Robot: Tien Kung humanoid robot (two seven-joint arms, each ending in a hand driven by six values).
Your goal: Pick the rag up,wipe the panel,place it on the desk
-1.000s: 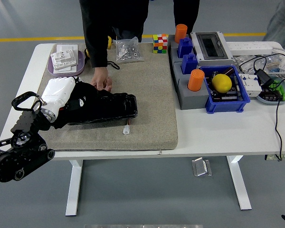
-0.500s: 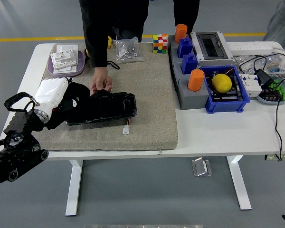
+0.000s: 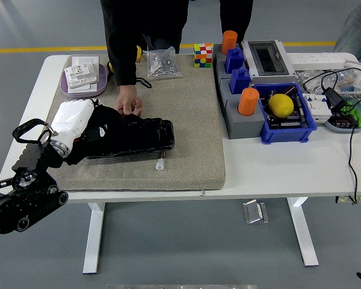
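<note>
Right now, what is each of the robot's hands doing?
Left hand: resting on the black panel; whether its fingers grip anything cannot be told.
Right hand: out of view.

Left hand (image 3: 78,120) presses rag (image 3: 102,129) on panel (image 3: 135,139)

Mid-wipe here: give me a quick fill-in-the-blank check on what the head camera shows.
1. The left hand presses a ____ rag on the black panel.
2. The person's hand rests at the panel's ____ edge.
3. The yellow ball sits in a ____ bin.

Missing: black; far; blue
</note>
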